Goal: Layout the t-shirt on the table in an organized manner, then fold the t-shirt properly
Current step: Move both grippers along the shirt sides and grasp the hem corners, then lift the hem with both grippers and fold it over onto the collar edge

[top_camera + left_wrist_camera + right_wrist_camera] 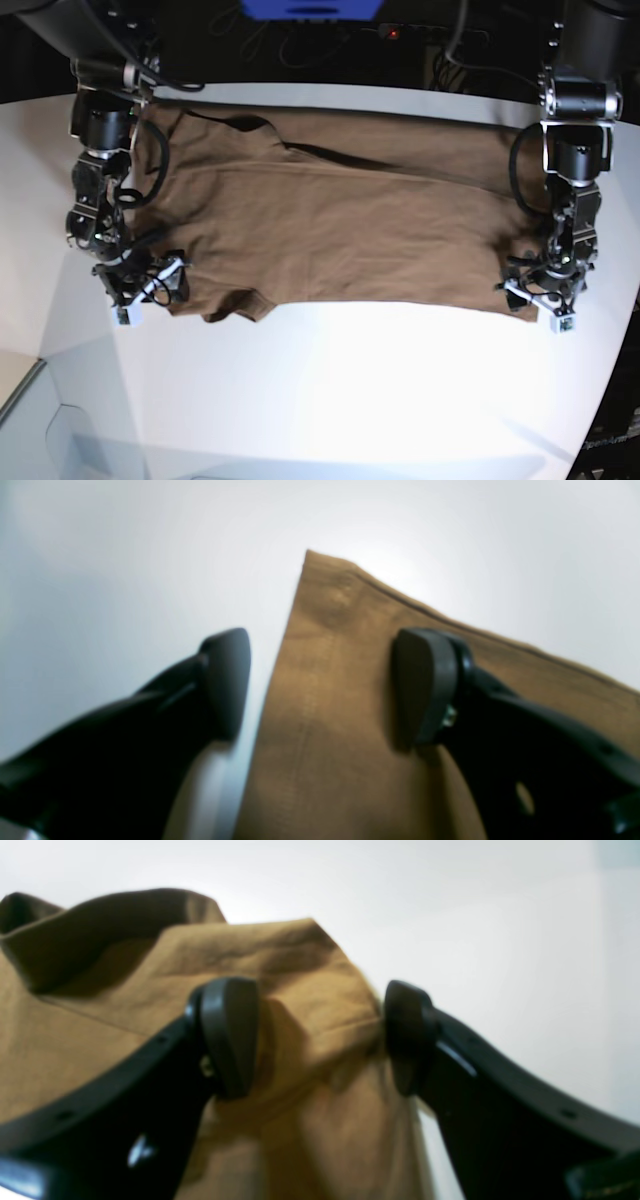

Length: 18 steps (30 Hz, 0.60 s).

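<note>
The shirt (330, 220) is spread sideways across the white surface (350, 390), mostly flat, with a rumpled sleeve at the base view's left and a straight hem at its right. It is judged to be light, soft and limp: it will sag and crease wherever it is unsupported, and it may slide a little on the glossy top.

The left claw (320, 685) is seen with its jaws apart, straddling the hem corner; one pad (425, 685) rests on or just above the cloth, the other (227, 680) over bare surface just beside the edge. Nothing is pinched yet.

The right claw (320, 1037) is likewise spread, with a raised fold of sleeve cloth bunched between its pads; whether the pads already press it cannot be told, so no firm hold is claimed.

Hold is best taken at the stitched edges, the hem corner and the sleeve seam, where doubled cloth gives more to bite. Both layers should be caught together, or the lower one is likely to be left behind.
</note>
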### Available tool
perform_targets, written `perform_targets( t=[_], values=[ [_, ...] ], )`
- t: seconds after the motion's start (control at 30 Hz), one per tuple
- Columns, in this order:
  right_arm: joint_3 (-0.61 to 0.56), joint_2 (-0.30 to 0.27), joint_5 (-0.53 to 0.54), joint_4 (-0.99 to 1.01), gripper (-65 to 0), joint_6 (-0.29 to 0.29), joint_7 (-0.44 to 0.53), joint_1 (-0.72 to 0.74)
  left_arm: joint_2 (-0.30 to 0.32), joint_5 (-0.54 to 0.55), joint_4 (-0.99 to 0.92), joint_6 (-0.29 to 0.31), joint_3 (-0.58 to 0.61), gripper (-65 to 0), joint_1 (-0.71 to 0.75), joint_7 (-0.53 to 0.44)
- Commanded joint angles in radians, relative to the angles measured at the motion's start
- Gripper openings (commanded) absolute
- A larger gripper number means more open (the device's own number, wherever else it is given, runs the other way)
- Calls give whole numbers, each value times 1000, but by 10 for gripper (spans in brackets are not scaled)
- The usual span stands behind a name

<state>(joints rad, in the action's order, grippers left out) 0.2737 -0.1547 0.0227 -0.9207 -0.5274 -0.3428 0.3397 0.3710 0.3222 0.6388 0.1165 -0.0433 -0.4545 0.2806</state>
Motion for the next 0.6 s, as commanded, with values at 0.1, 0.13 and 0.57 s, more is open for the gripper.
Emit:
perform_targets(
  t=[0.1, 0.13, 0.57],
  values=[
    [-1, -9, -7, -7, -305, -6, -22, 12, 6, 2, 9, -4, 18, -314, -14, 22],
    [-1, -9, -7, -7, -325, -6, -22, 12, 3, 2, 9, -4, 35, -374, -14, 21],
    [3, -7, -5, -62, -650, -7, -20, 0, 0, 8, 51, -5, 66, -648, -10, 30]
  ],
)
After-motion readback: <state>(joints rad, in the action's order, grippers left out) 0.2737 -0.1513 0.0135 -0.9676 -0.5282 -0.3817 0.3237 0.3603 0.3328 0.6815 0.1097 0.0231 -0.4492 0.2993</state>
